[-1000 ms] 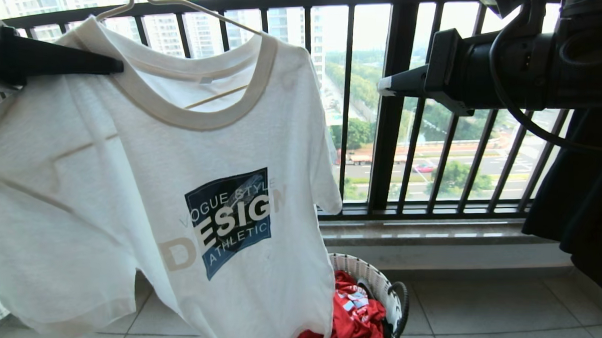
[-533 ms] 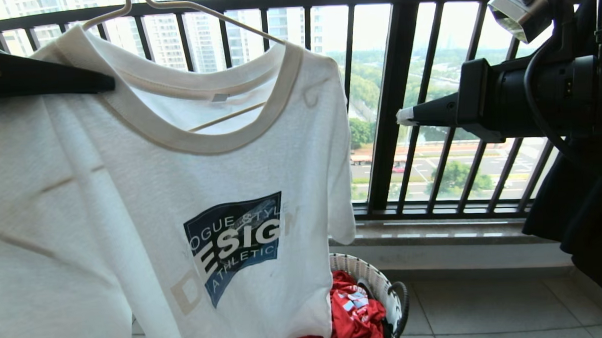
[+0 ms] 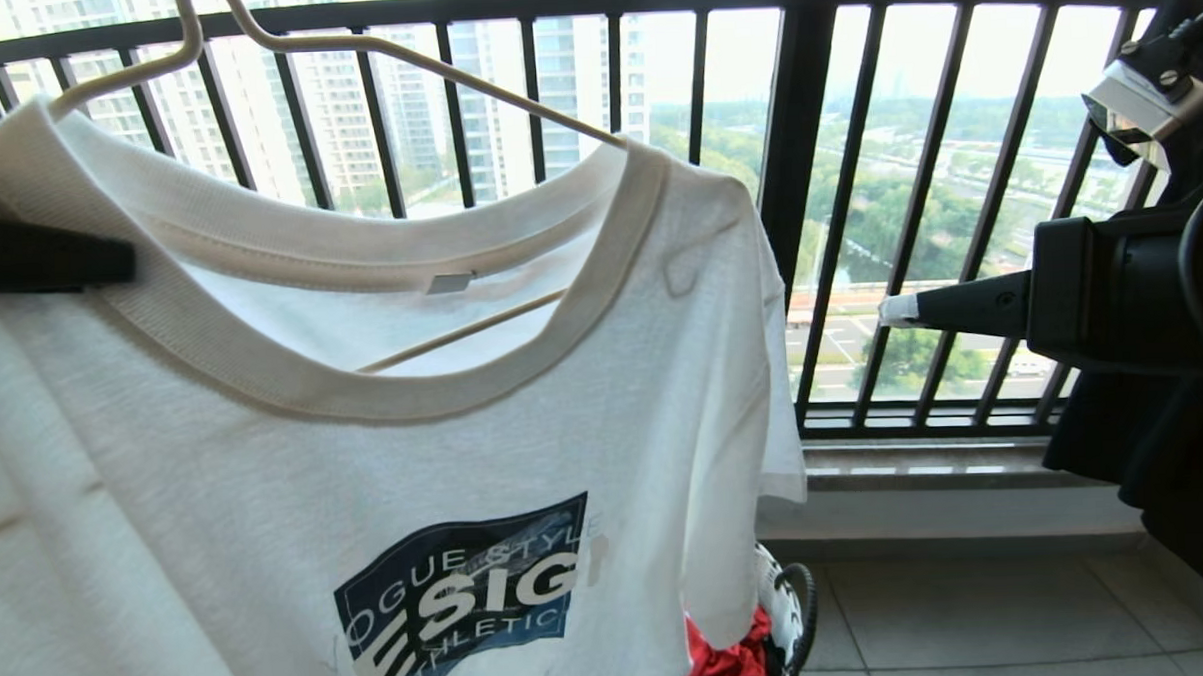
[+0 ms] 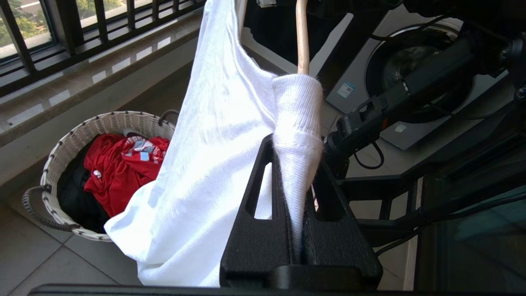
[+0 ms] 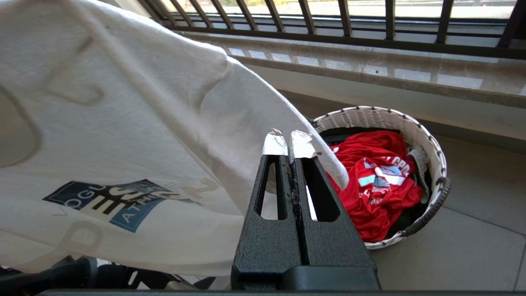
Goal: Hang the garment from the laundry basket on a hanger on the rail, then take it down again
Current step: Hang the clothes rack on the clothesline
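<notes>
Holding the white T-shirt [image 3: 384, 416] on its thin cream wire hanger [image 3: 422, 59], off the rail.

Judging by the scene, threading is done: the hanger's arms run inside the collar, and the shirt fills the left and centre of the head view, above the white woven laundry basket [image 4: 102, 123] on the floor. No rail shows, so whether hanging or taking down is in hand cannot be told. At left edge, the left hand [image 4: 298, 164] pinches the shirt's collar fold beside the hanger wire. At right, the right hand [image 3: 901, 311] points level toward the shirt, fingers pressed together, holding nothing.
</notes>
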### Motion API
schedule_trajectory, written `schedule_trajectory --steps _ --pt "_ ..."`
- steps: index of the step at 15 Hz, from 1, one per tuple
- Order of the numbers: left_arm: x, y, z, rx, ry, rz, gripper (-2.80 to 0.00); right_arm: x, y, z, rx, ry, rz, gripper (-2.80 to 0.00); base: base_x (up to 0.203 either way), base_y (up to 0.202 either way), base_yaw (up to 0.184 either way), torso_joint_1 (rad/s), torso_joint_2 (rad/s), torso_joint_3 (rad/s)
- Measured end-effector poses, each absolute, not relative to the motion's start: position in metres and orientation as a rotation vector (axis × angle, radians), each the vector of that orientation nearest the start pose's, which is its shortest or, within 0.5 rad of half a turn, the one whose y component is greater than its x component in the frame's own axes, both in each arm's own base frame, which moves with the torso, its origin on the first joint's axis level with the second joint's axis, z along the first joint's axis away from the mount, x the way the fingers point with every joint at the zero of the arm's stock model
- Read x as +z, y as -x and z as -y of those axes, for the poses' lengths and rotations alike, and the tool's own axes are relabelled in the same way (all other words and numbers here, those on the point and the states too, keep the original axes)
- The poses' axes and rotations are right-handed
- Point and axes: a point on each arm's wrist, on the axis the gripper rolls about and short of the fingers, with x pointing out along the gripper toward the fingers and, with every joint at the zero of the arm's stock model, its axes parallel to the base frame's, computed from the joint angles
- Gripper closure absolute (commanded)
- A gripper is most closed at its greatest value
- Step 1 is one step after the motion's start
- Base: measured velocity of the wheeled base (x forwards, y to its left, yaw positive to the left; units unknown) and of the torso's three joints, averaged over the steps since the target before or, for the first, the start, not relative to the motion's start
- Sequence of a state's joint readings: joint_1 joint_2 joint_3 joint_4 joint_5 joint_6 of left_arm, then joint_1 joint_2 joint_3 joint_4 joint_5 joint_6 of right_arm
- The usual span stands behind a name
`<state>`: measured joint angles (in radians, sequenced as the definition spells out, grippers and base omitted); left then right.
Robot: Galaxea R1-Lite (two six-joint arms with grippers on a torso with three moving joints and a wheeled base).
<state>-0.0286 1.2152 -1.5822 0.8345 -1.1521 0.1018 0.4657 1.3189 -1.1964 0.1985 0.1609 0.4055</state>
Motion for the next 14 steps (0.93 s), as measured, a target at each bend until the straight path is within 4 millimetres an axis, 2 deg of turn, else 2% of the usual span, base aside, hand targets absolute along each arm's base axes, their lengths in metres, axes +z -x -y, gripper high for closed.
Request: schedule_trajectory --steps 5,9,14 --pt "0.37 -0.086 0.026 -1.207 0.175 -0.372 0.0 0.302 -0.166 -0.074 0.48 -0.346 -0.436 0.0 0.0 0.0 0.0 0.0 0.0 0.0" --pt "0.367 -0.069 0.025 -1.21 0.173 -0.37 0.0 0.297 -0.152 -0.066 0.469 -0.349 -0.431 0.0 0.0 0.0 0.0 0.0 0.0 0.0" --pt "0.366 -0.057 0.025 -1.219 0.166 -0.363 0.0 0.299 -0.142 -0.061 0.47 -0.353 -0.408 0.0 0.0 0.0 0.0 0.043 -0.24 -0.29"
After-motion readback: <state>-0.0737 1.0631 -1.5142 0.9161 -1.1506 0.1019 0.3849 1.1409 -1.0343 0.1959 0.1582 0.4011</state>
